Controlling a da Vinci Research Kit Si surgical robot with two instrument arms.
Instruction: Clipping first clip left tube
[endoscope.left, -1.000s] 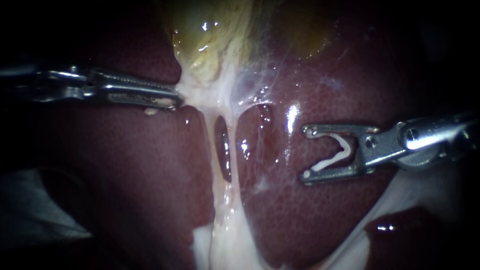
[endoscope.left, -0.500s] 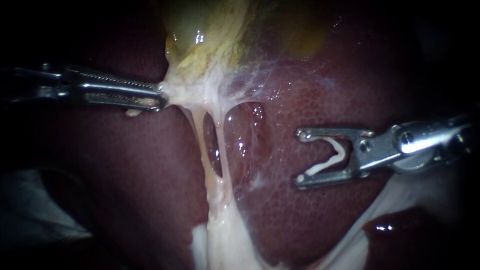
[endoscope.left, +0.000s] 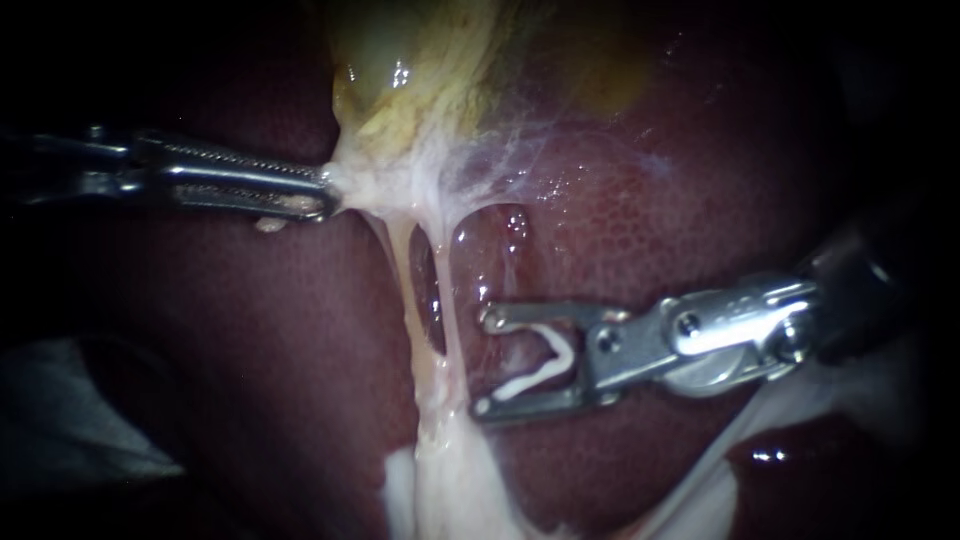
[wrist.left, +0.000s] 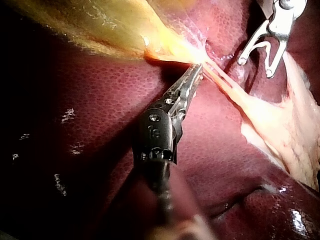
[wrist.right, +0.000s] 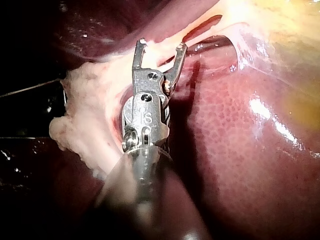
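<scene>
The left instrument (endoscope.left: 325, 195) has its claw closed on tissue (endoscope.left: 372, 190) under the gallbladder (endoscope.left: 420, 60), holding it taut. From there the left tube (endoscope.left: 401, 290) runs down over the liver (endoscope.left: 650, 200), bare, with the right tube (endoscope.left: 447, 300) just beside it. The right instrument (endoscope.left: 485, 363) carries a white clip (endoscope.left: 540, 365) in a wide-spread claw, its tips just beside the right tube. This looks like the approach. Next, the claw must straddle the left tube alone before closing.
</scene>
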